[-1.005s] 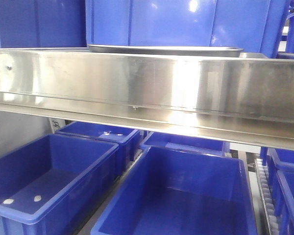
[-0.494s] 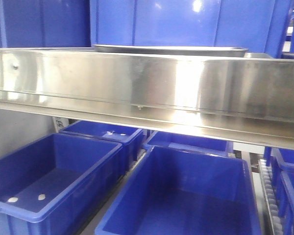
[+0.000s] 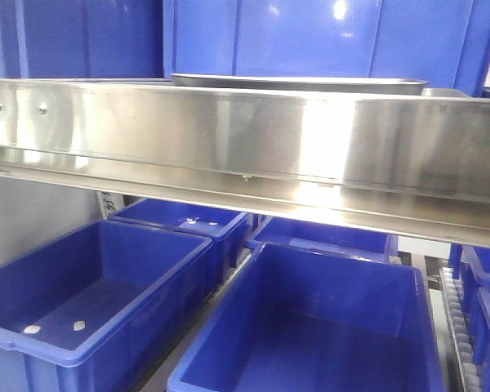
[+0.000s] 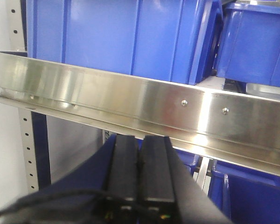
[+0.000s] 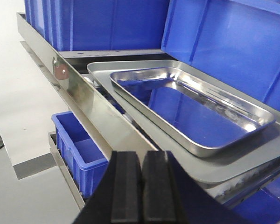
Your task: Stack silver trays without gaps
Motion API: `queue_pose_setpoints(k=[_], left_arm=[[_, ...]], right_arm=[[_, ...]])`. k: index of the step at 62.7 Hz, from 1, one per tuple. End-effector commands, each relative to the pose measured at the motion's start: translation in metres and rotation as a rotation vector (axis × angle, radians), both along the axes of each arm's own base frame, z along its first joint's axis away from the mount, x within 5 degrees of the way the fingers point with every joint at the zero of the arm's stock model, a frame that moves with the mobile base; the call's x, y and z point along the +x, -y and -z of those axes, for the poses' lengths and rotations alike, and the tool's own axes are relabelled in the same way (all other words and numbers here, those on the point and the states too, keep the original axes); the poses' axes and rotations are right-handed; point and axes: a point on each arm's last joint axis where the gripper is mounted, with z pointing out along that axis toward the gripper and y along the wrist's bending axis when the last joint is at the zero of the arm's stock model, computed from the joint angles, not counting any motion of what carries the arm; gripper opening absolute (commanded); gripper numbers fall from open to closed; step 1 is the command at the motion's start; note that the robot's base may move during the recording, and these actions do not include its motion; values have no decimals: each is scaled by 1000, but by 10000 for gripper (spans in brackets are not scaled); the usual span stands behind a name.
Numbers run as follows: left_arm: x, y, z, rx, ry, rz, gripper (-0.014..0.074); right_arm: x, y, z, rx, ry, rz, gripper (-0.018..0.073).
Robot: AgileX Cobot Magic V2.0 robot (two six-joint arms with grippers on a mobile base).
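Blue plastic bins (image 3: 310, 37) fill the shelf up top, and more blue bins (image 3: 90, 286) sit open on the level below. A long shiny steel rail (image 3: 245, 139) with screws runs across the front of the shelf.

Behind that rail, on the shelf, lie the silver trays. From the right wrist camera, a smaller tray (image 5: 191, 107) sits on top of a bigger, flatter tray (image 5: 242, 161). The small one is not turned, so its edges run parallel to those of the big one under it. The bins' blue colour shines back from the small tray's bottom. From the front camera only a thin grey tray rim (image 3: 298, 80) peeks over the rail.

Since a second ago, everything in the front camera has slid a little to the right. The two screws at the rail's left end now show more fully, and the tray rim sits further right.

The left gripper (image 4: 140, 154) points at the rail, its two black fingers pressed together with nothing between them. The right gripper (image 5: 141, 161) is near the trays, not touching them, and its fingers are pressed together too.
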Motion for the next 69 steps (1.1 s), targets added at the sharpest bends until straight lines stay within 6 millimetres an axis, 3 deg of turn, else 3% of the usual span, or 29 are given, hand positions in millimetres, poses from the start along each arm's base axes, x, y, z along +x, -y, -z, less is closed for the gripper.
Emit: queue_pose_setpoints(k=[1,53,69], left_arm=[[-2,0,-8,2,92,-5,-42],[-2,0,-8,2,91,-5,-48],[-2,0,-8,2,91,-5,-48]], right_arm=[[-1,-2,-18,50,110,-24,51],[-1,-2,-13,99,136,-32,51],[-11,30,11,213,124,191,51]])
